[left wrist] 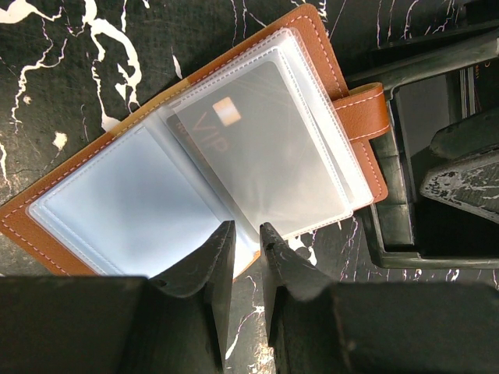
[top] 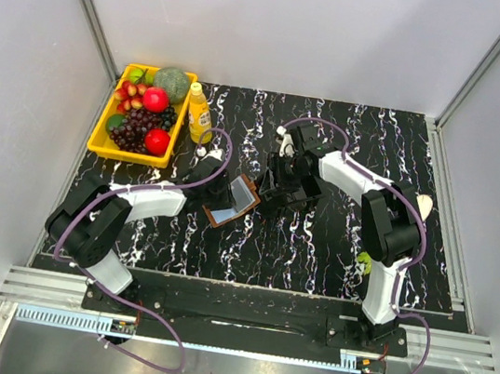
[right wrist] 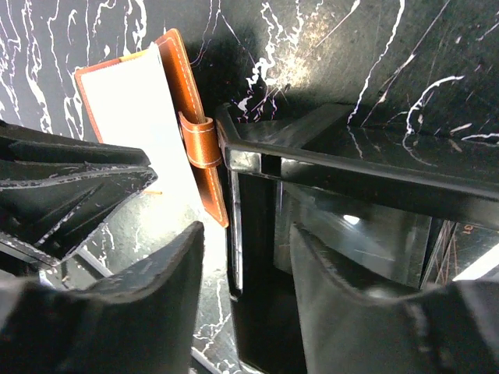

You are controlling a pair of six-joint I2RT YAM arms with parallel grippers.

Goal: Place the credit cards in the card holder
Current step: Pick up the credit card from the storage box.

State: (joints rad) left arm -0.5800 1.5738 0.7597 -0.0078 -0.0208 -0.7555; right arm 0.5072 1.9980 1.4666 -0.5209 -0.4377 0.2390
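Black marble veined in white covers the table (top: 335, 247), with pale walls on three sides. The open card holder (top: 234, 202) lies near the middle of the table, and everything else is placed from it.

The left arm (top: 135, 203) reaches it from the near left, and the right arm (top: 387, 217) bends in from the far right. Well away to its far left stands a yellow tray (top: 100, 132) holding grapes, red fruit and something green. A black box (left wrist: 405, 226) sits just to the holder's right, with its wall touching or nearly touching the holder's strap (left wrist: 362, 109). A yellow bottle (top: 199, 112) stands behind and to the left of the holder, against the tray's right side.

The holder is brown leather with pale stitching. It is half open, with the strap side raised, with its clear plastic sleeves fanned out. One grey card (left wrist: 257, 148) marked VIP sits inside a sleeve on the strap side.

The left gripper (left wrist: 248, 234) is at the holder's near edge, and its fingers have only a narrow slot between them. Their tips overlap the sleeves' edge, but I cannot tell whether they are pinching a sleeve. The right gripper (right wrist: 248, 232) hangs over the box beside the holder. Its fingers are spread, one on each side of the box's near wall, with a gap showing on both sides.
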